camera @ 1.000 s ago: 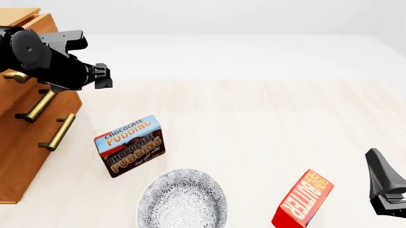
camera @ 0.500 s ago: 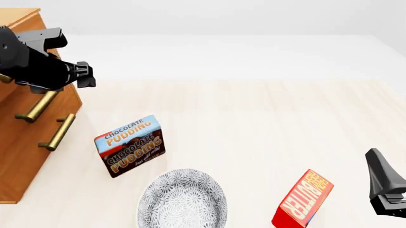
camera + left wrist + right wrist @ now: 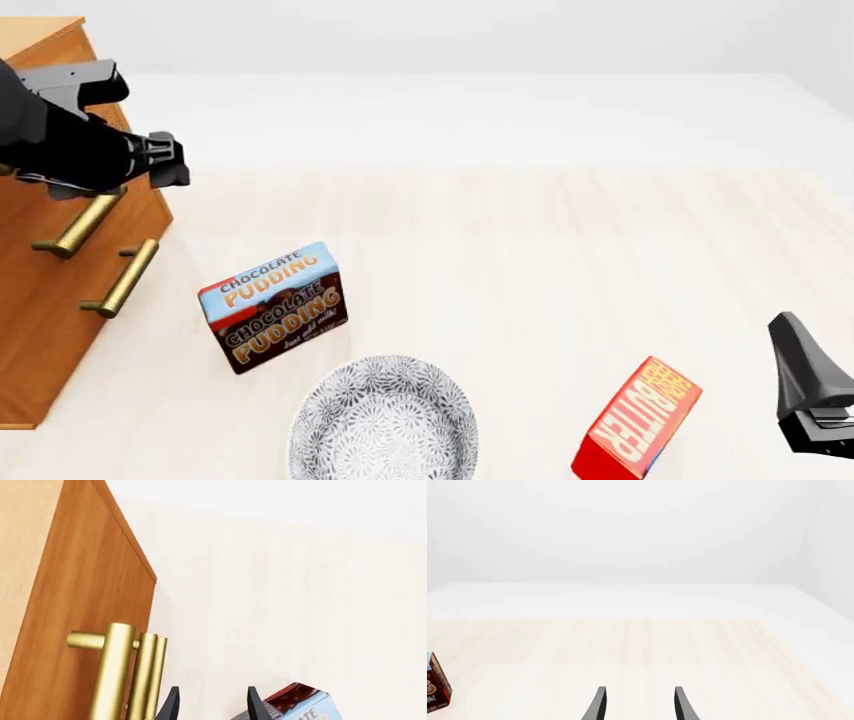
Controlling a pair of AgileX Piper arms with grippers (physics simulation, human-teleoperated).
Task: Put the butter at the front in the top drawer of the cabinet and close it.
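The butter (image 3: 638, 420), a red box with yellow-orange lettering, stands tilted on its edge at the front right of the table. Just right of it my right gripper (image 3: 805, 388) hovers apart from it; in the right wrist view the right gripper (image 3: 637, 707) is open and holds nothing. The light-brown cabinet (image 3: 40, 330) stands at the far left. Its top drawer carries the upper brass handle (image 3: 78, 225), and all three drawer fronts look flush. My left arm (image 3: 74, 135) hangs over that handle. My left gripper (image 3: 210, 707) is open beside the brass handles (image 3: 110, 675).
A blue-and-brown chocolate pudding box (image 3: 274, 305) stands right of the cabinet, its corner also showing as the pudding box (image 3: 300, 705) past my left fingers. A patterned grey bowl (image 3: 384, 420) sits at the front middle. The two lower drawers' handles stick out below the upper one.
My left arm has moved left, toward the cabinet and over the top drawer's handle. The right arm, the butter, the pudding box and the bowl have not moved.
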